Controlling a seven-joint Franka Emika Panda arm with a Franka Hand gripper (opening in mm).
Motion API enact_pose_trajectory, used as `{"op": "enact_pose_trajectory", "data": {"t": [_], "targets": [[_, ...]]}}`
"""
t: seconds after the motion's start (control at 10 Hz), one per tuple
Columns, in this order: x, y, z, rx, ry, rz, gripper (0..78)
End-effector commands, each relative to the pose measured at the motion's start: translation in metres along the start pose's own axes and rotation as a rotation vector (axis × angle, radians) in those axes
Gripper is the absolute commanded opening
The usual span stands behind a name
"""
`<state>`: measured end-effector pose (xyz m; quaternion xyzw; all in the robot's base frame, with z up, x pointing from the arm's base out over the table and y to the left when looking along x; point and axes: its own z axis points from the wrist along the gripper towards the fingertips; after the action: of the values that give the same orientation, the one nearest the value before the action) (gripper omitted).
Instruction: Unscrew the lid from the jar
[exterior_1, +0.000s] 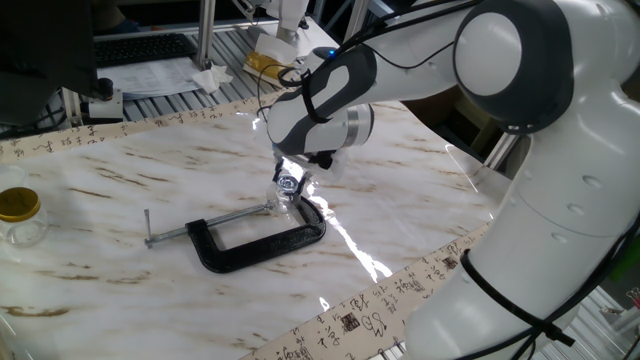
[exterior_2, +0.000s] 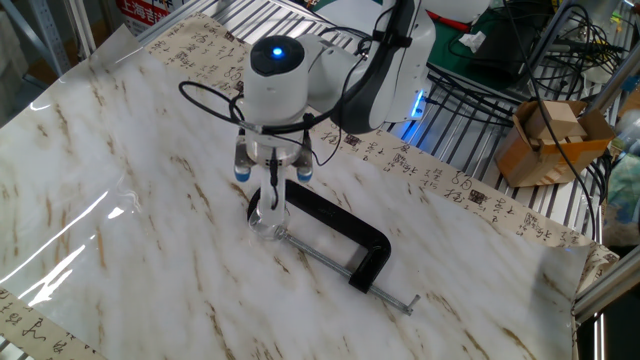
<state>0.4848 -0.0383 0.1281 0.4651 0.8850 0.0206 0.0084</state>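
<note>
Centre: black C-clamp (exterior_1: 262, 243) is pressing against the jar (exterior_1: 287, 198), blocking its lower side.
Far left: bigger jar (exterior_1: 20, 215) is standing well apart.
Upper left: marble table (exterior_1: 150, 160) is lying open.

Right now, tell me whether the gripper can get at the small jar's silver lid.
Probably yes. The gripper is already down on the silver lid, fingers either side of it, atop the small clear jar. The black C-clamp sits beside the jar, below the fingers.
</note>
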Motion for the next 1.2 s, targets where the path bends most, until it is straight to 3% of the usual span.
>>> {"op": "enact_pose_trajectory", "data": {"t": [0.1, 0.7, 1.2], "targets": [[0.0014, 0.0014, -0.0003, 0.076, -0.011, -0.702, 1.2], [-0.0005, 0.0059, -0.002, 0.082, -0.008, -0.854, 1.2], [-0.0001, 0.006, -0.0027, 0.082, -0.006, -0.892, 1.2]]}}
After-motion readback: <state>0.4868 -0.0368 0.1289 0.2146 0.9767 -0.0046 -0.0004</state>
